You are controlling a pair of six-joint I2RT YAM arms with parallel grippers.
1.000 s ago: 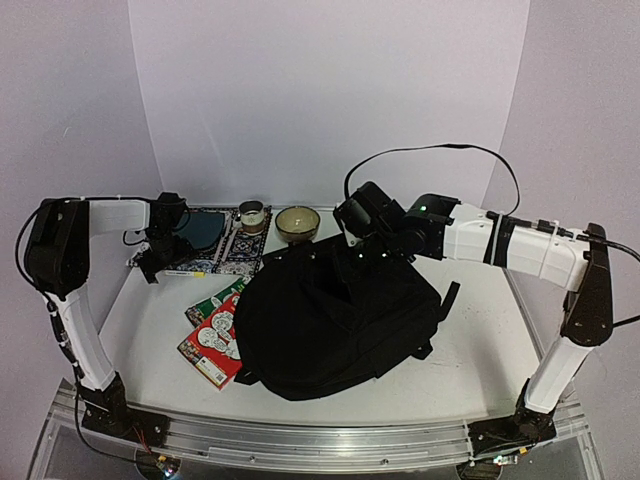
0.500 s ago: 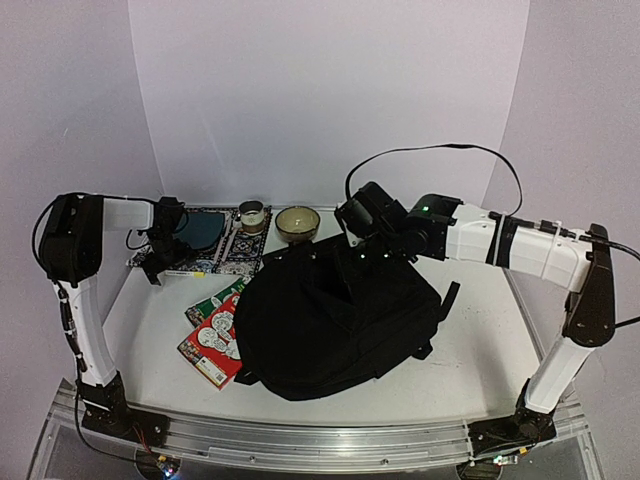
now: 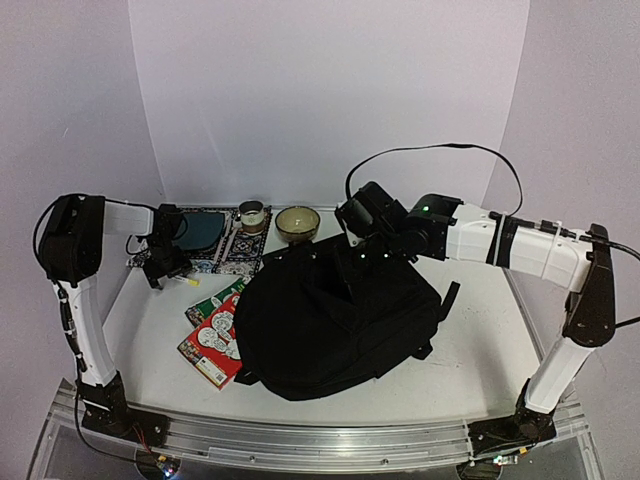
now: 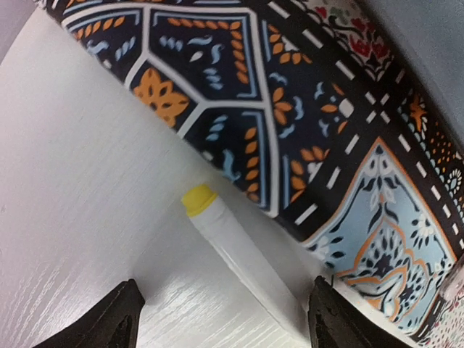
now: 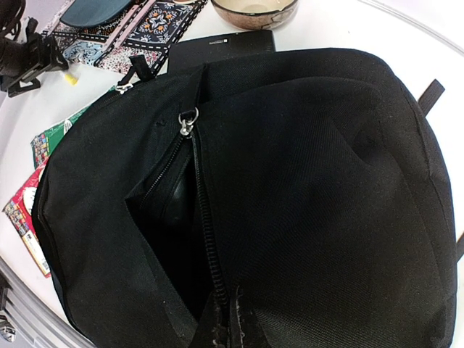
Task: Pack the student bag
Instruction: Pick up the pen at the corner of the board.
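The student bag (image 3: 330, 320) is a large black backpack lying mid-table, its main zip open to a dark gap (image 5: 170, 210). My right gripper (image 5: 233, 328) is shut on the zip edge of the bag's opening and holds the fabric up. A white marker with a yellow cap (image 4: 246, 250) lies on the table beside a patterned cloth (image 4: 304, 109) at the far left. My left gripper (image 4: 225, 326) is low over the marker. Its jaws are open, one finger on each side of the barrel, with a gap showing on the left side.
Red and green books (image 3: 212, 335) lie partly under the bag's left side. A dark blue plate rests on the patterned cloth. To the right of it stand a small cup (image 3: 252, 215) and a bowl (image 3: 297, 223). A flat black notebook (image 5: 221, 47) lies behind the bag.
My left gripper has come slightly nearer and down over the marker, and its jaws have narrowed. The right arm and the bag have not moved.
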